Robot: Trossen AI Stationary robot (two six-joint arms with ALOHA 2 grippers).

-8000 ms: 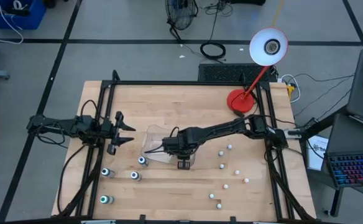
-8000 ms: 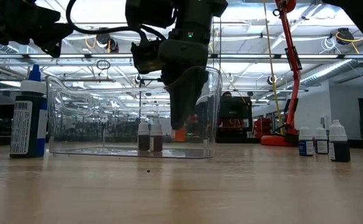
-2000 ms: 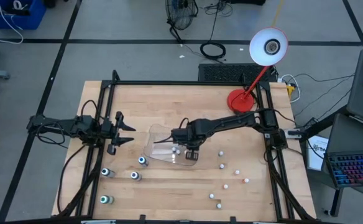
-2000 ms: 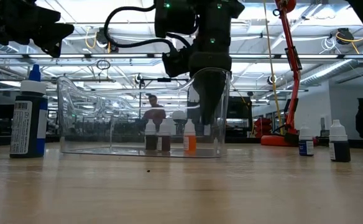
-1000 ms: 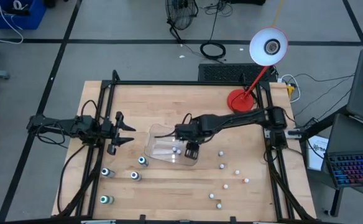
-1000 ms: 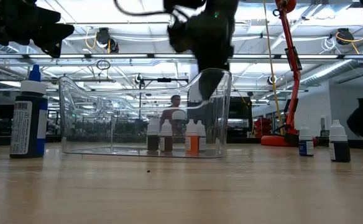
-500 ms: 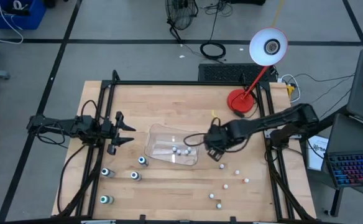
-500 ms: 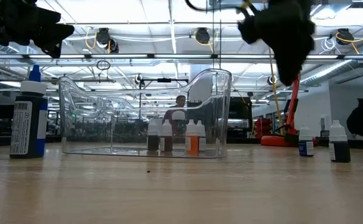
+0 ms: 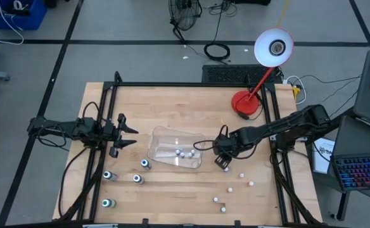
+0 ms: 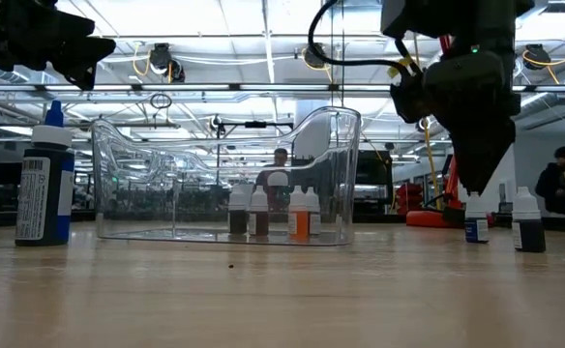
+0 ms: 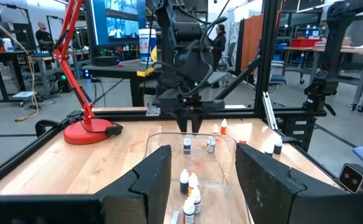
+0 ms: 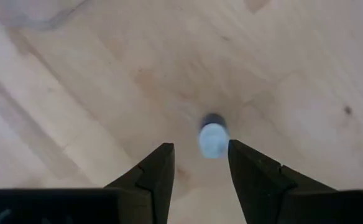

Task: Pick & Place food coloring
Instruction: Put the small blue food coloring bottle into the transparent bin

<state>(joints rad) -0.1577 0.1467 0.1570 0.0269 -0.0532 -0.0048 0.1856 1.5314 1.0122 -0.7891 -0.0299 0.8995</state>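
right claw (image 9: 223, 164) now open over loose bottle (image 12: 212, 138)

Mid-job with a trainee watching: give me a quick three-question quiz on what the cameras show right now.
1. True or false: the right gripper is open above a bottle.
2. Where do the bottles already placed stand? A) in the tray B) by the lamp
3. Which arm waits at the table's edge?

Key: 1 true; 2 A; 3 the left, with its gripper open.
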